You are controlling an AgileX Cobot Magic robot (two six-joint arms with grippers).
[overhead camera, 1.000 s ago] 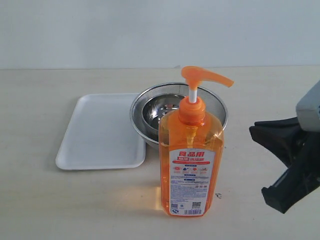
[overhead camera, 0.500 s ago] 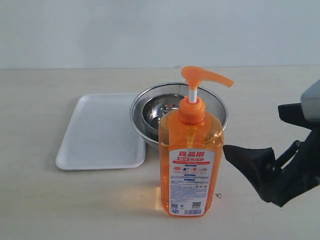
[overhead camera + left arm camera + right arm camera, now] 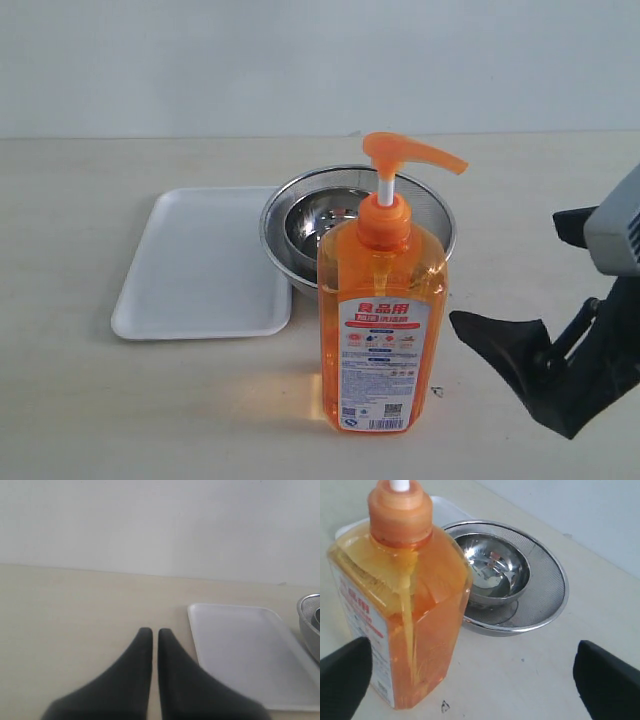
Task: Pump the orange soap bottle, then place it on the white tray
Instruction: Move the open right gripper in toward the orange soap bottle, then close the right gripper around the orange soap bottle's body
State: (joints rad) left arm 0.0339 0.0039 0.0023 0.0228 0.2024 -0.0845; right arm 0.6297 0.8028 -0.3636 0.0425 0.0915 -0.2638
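Nearest, the orange soap bottle [image 3: 382,310] stands upright on the pale table [image 3: 100,420], off the tray. Its label faces the exterior camera and its pump head is raised on the white stem, spout pointing right. Just to the right of it, the right gripper [image 3: 504,269] sits low over the table. Its black fingers are spread wide, holding nothing and not touching the bottle. Behind the bottle, partly hidden by it, is a round steel mesh bowl [image 3: 432,212] with a smaller shiny bowl [image 3: 492,570] inside. The white tray [image 3: 200,260] lies flat just left of the mesh bowl. The left gripper [image 3: 152,632] shows only in its wrist view. Its fingers are almost together with a thin slit between them, nothing held, above the table near the tray.
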